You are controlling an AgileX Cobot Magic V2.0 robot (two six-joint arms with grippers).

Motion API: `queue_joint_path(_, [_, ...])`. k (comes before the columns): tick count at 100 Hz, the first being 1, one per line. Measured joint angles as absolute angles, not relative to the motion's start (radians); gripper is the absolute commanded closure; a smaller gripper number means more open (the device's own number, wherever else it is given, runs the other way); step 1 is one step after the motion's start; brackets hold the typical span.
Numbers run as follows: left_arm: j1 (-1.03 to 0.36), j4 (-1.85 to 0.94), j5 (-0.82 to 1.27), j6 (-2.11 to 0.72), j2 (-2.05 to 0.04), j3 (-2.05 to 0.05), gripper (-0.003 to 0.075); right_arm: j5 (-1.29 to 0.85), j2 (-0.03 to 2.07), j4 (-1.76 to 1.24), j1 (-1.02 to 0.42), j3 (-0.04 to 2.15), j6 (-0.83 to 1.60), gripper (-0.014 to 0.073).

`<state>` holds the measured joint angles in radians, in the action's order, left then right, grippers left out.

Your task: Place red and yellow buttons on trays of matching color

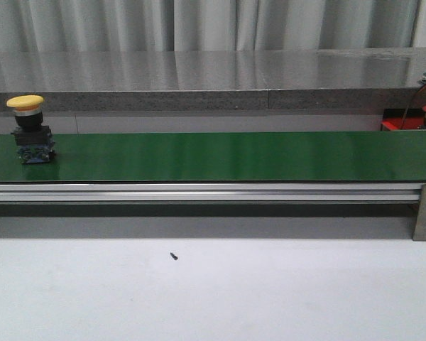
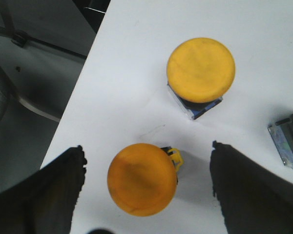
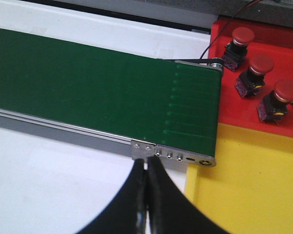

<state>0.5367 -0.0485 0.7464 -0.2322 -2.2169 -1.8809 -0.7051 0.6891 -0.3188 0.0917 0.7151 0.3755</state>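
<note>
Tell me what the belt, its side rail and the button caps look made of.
Belt: smooth green rubber or PVC, going by its soft sheen.
Side rail: brushed metal, likely aluminium; silvery and grooved.
Yellow caps: matte moulded plastic, slightly scuffed.
Red caps: probably the same plastic, evenly coloured and domed.

Green belt (image 1: pixel 227 156): smooth, faintly glossy, rubbery look, fine ribs near its end. Rail (image 1: pixel 199 192) under it: brushed bare metal, as is the screwed end bracket (image 3: pixel 173 155). Yellow button (image 1: pixel 25 103): matt plastic cap over a dark plastic body. Two more yellow caps (image 2: pixel 200 69) (image 2: pixel 142 179): matt, slightly scuffed plastic, on a smooth white table (image 2: pixel 132 78). Red tray (image 3: pixel 234 105) and yellow tray (image 3: pixel 254 180): smooth plastic, slight sheen. Red buttons (image 3: pixel 260 64): matt plastic caps. Counter (image 1: pixel 199 71) behind: speckled, polished, reflective. Curtain (image 1: pixel 199 25): grey pleated cloth.
</note>
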Motion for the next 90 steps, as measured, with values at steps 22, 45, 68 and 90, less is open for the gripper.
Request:
queue_joint_path(22, [0.537, -0.049, 0.746, -0.232, -2.246, -1.884, 0.0197, -0.705, 0.689, -0.319, 0.092, 0.715, 0.375, 0.0664])
queue_joint_path(45, [0.537, -0.049, 0.744, -0.232, -2.284, -1.884, 0.0198, -0.705, 0.689, -0.319, 0.092, 0.715, 0.375, 0.0664])
queue_joint_path(68, [0.537, -0.050, 0.720, -0.232, -2.286, -1.884, 0.0311, -0.705, 0.689, -0.319, 0.092, 0.715, 0.375, 0.0664])
queue_joint_path(90, [0.537, -0.050, 0.711, -0.232, -2.287, -1.884, 0.0492, -0.705, 0.689, -0.319, 0.092, 0.715, 0.375, 0.0664])
